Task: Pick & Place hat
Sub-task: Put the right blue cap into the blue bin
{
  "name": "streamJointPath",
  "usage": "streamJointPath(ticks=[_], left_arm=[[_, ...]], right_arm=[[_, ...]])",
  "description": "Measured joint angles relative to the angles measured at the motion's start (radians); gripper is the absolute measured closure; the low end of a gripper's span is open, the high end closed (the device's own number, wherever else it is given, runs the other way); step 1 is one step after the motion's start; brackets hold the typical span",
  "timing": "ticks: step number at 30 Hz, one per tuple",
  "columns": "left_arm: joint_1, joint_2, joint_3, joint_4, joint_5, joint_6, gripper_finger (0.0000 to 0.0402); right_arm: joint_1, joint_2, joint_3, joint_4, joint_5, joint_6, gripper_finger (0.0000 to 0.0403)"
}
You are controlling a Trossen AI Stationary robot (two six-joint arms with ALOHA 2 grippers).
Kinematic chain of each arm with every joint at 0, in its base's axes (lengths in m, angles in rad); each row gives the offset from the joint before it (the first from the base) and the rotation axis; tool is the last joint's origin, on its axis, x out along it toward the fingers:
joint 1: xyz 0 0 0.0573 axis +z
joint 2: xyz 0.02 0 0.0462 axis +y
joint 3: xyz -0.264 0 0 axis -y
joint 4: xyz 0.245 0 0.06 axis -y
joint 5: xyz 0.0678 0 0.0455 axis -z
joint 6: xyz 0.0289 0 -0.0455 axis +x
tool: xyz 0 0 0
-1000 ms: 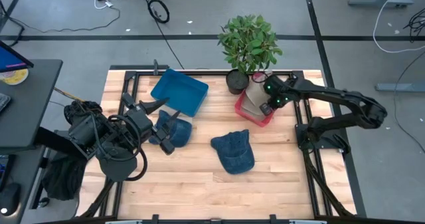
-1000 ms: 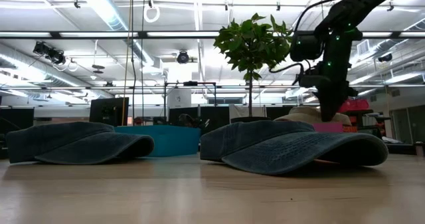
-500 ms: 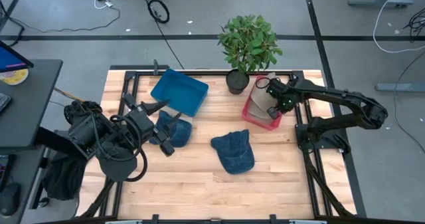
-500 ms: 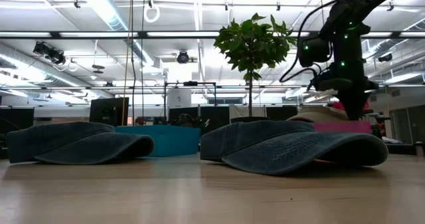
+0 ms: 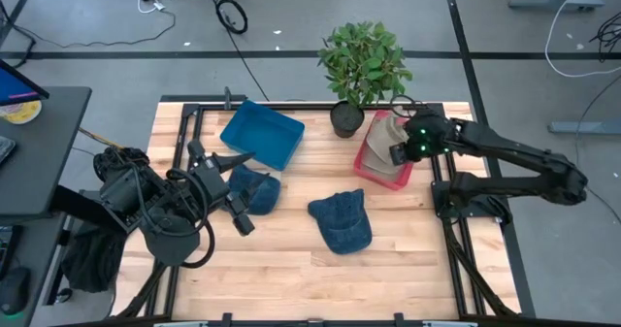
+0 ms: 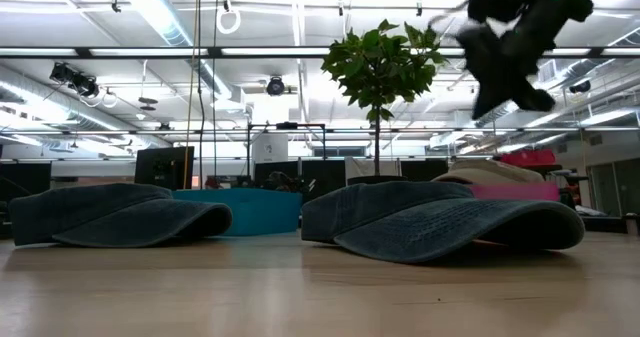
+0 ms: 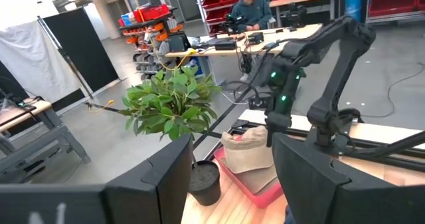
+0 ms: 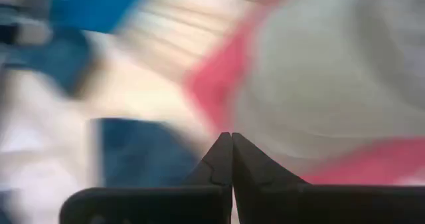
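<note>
Listing the contents of a pale wooden slatted table (image 5: 291, 259), seen from above:

- Dark blue denim cap (image 5: 342, 221), lying flat near the table's middle, brim toward the front edge; nothing touches it.
- Second dark blue denim cap (image 5: 254, 188), on the left half, just beside the left gripper (image 5: 225, 186), whose fingers stand parted and hold nothing.
- Beige fabric hat (image 5: 388, 135), resting inside a shallow red plastic tray (image 5: 369, 166) at the rear right.
- Blue plastic rectangular bin (image 5: 262, 133), rear left, tilted.
- Leafy green potted plant in a dark pot (image 5: 363, 63), at the rear edge between bin and tray.
- Right gripper (image 5: 403, 153), raised over the red tray beside the beige hat, fingers pressed together and holding nothing; its wrist view shows the closed fingertips (image 8: 230, 159) above blurred beige and red.
</note>
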Motion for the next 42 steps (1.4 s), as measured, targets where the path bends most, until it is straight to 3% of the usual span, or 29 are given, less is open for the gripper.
streamJointPath(ticks=[6, 11, 24, 28, 37, 42], left_arm=[[0.000, 0.000, 0.000, -0.001, 0.000, 0.022, 0.0191], [0.000, 0.000, 0.000, -0.001, 0.033, 0.053, 0.0191], [0.000, 0.000, 0.000, 0.007, 0.057, 0.052, 0.0191], [0.000, 0.000, 0.000, 0.008, 0.057, 0.051, 0.0191], [-0.005, 0.000, 0.000, 0.007, 0.057, 0.063, 0.0191], [-0.006, 0.000, 0.000, 0.007, 0.057, 0.086, 0.0191]], right_arm=[[0.180, -0.030, 0.001, 0.249, -0.049, 0.119, 0.0401], [0.341, -0.020, 0.001, 0.328, 0.017, 0.204, 0.0401], [0.736, 0.049, 0.001, 0.358, 0.410, 0.626, 0.0401], [0.872, 0.093, 0.001, 0.417, 0.590, 0.772, 0.0401], [1.163, 0.288, 0.001, 0.453, 0.944, 1.246, 0.0401], [1.259, 0.409, 0.000, 0.534, 1.042, 1.416, 0.0401]])
